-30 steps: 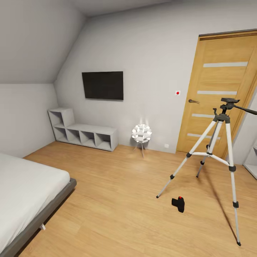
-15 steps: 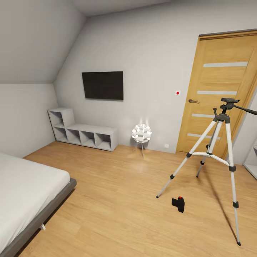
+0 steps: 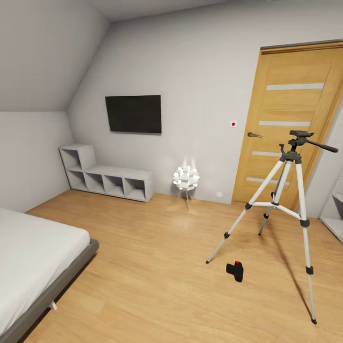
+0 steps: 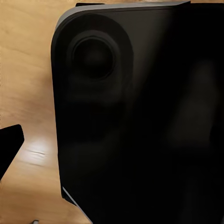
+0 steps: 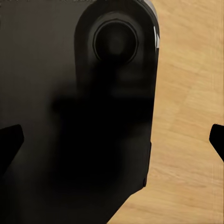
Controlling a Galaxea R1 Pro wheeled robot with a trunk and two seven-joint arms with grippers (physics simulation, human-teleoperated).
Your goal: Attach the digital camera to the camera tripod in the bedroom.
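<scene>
In the right wrist view a dark fingertip (image 5: 10, 140) pokes in at one edge and another at the opposite edge, well apart, with bare wooden floor (image 5: 186, 116) between them and nothing held, so the right gripper (image 5: 112, 144) looks spread wide. In the left wrist view one dark fingertip (image 4: 9, 142) shows at the edge, but its partner cannot be made out, so I cannot tell how the left gripper stands. Both wrist cameras look down past a rounded black part of the robot's own body (image 4: 140, 116) to the floor, which suggests the arms are tucked in close and low.

From the head, the camera (image 3: 236, 270) lies on the floor ahead and to the right, some way off, red dot upward. It sits just near the closest left foot of the tripod (image 3: 286, 209), which stands upright in front of the door (image 3: 290, 119). Being on the right, it probably suits the right arm, once the robot has driven closer.
</scene>
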